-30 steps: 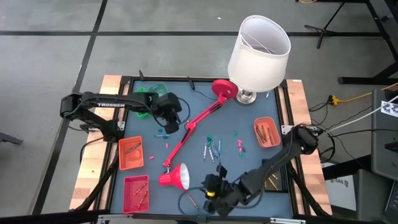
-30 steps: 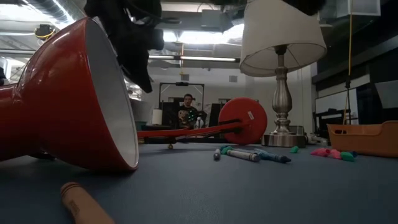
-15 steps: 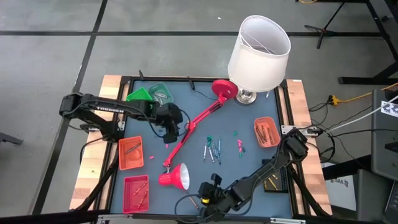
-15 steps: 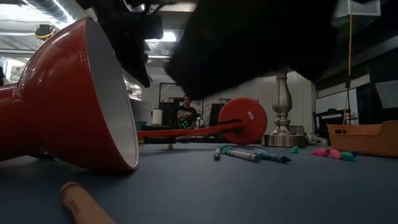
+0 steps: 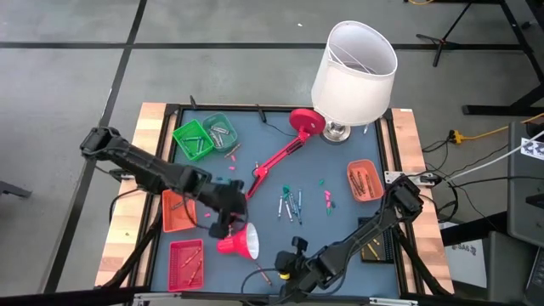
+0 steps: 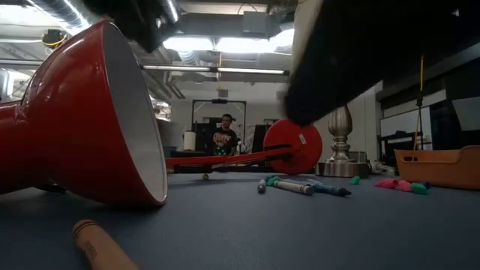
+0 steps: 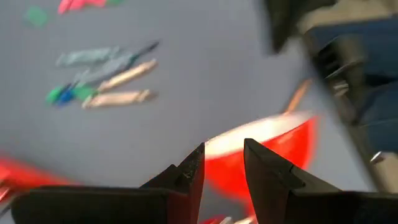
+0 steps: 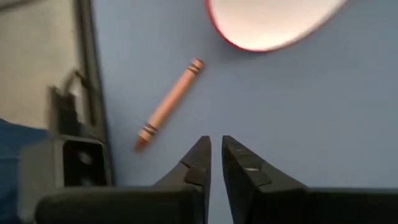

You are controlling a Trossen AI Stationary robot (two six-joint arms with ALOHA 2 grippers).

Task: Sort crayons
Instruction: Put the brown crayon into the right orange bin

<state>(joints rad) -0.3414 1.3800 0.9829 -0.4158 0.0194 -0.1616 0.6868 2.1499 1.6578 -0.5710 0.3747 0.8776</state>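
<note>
Several crayons (image 5: 290,204) lie loose on the blue mat at its middle, also seen in the low view (image 6: 300,186) and the left wrist view (image 7: 106,81). One orange-brown crayon (image 8: 169,106) lies flat near the front edge (image 6: 97,244). My right gripper (image 8: 215,142) hovers just beside it, nearly shut with only a slit between the fingertips, and empty (image 5: 285,270). My left gripper (image 7: 222,152) hangs open and empty above the red lamp shade (image 5: 238,242), at the shade's left (image 5: 223,223).
The red desk lamp's arm (image 5: 272,170) lies across the mat. A white-shaded lamp (image 5: 353,68) stands at the back. Green bins (image 5: 194,138) sit back left, orange (image 5: 178,210) and red (image 5: 185,262) trays left, an orange tray (image 5: 364,180) right. A person sits far behind (image 6: 225,135).
My left gripper has swung from the green bins at the back left toward the near edge, ending over the red lamp shade; the bins now show. My right gripper has sunk and shifted a little toward the near edge.
</note>
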